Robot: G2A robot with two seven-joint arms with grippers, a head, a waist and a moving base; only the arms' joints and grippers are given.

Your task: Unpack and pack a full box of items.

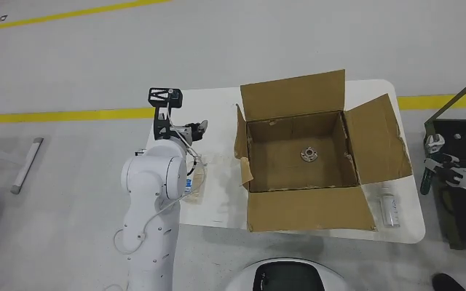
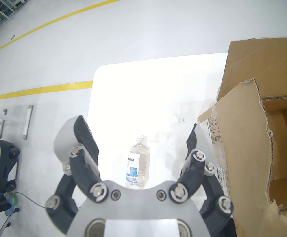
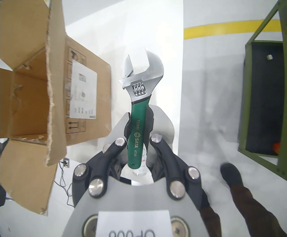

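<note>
The left gripper [image 2: 139,132] hangs at nine o'clock in the top view, fingers [image 2: 86,139] spread wide. The right gripper [image 3: 139,123], at three o'clock, clamps a wrench [image 3: 141,74].

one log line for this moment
left hand open, over bottle on table | right hand shut on wrench | box open, metal part inside

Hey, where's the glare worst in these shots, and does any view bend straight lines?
Left wrist view: the table washes out to blank white around the bottle, and the yellow floor line bows. Right wrist view: the table beside the box glares too; the head of the wrench shines. Top view: even light, straight lines, mild shade inside the box.
</note>
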